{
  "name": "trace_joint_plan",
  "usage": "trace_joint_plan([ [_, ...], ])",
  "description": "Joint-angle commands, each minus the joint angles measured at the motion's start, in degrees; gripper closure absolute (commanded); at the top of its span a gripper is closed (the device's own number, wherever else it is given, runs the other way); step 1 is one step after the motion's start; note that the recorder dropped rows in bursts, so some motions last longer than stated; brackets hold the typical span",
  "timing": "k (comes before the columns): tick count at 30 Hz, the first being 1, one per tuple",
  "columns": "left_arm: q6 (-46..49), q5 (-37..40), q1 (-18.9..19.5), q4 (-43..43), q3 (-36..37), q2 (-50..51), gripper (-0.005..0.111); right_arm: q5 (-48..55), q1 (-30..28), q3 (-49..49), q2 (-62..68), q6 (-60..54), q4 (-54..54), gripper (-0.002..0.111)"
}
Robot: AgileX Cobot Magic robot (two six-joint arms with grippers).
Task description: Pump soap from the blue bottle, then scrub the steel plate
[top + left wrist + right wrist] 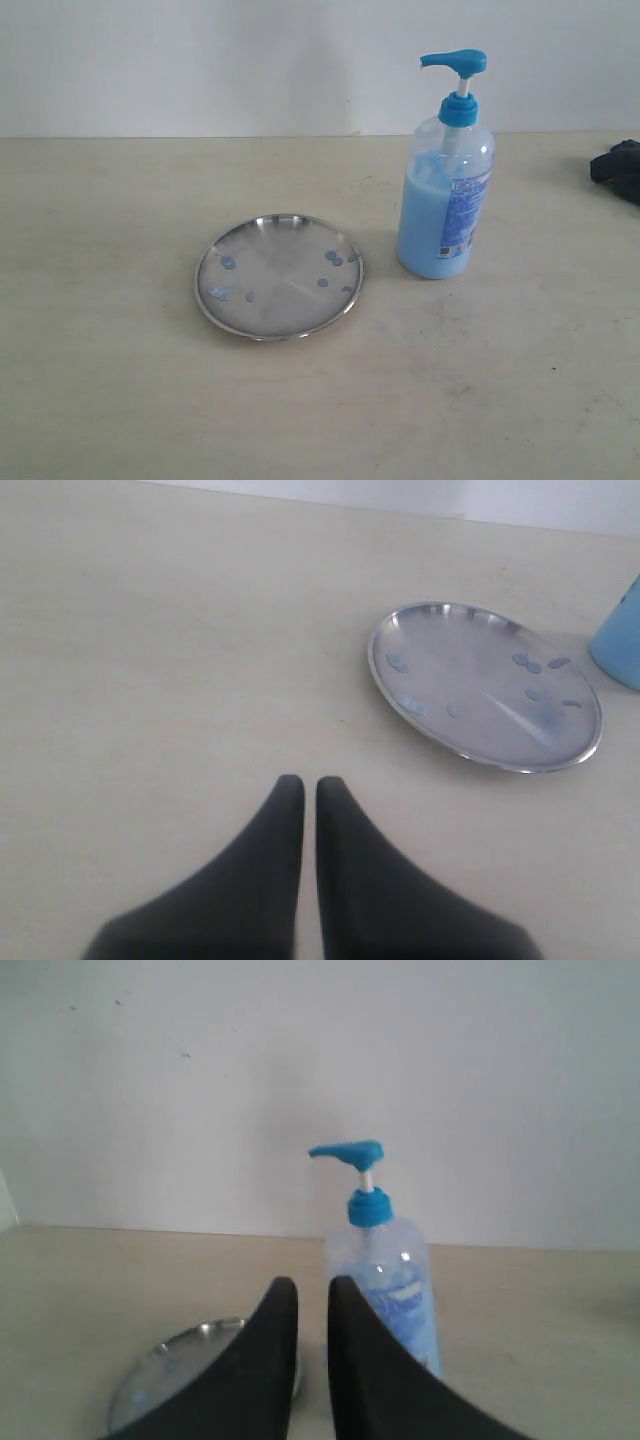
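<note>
Both of my claws hang back from the work on the pale tabletop. My left claw, its black fingers pressed almost together on nothing, looks toward the round, shallow, shiny steel plate, which lies left of centre in the exterior view. My right claw, likewise closed and empty, faces the tall clear plastic bottle with its bright blue pump head. The bottle stands upright right of centre, near the plate but not touching it. Light blue soap fills the bottle past its middle, and small bluish drops dot the plate. A dark shape at the right edge of the exterior view is cut off too much to name. I judge the pumping step to be in hand, at its approach. The next move calls for my right claw to come over the pump head and press straight down. I must mind that the spout points toward the plate yet stops short of its rim.
</note>
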Motion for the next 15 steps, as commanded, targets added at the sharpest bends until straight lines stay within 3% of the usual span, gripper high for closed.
trace_joint_plan([
  [1, -0.3, -1.0, -0.3, 0.9, 0.2, -0.2, 0.102, -18.4, 0.1, 10.9, 0.3, 1.4, 5.7, 0.106],
  [5, -0.3, -1.2, -0.3, 1.3, 0.2, -0.2, 0.102, -22.9, 0.1, 16.5, 1.6, 5.6, 7.6, 0.106],
  [11, -0.3, -2.7, -0.2, 1.3, 0.2, -0.2, 0.102, -0.8, 0.0, 16.5, 2.8, 2.3, 7.1, 0.106],
  [15, -0.3, -2.7, -0.2, 1.3, 0.2, -0.2, 0.102, 2.6, 0.0, 16.5, 2.8, 2.5, 7.0, 0.106],
])
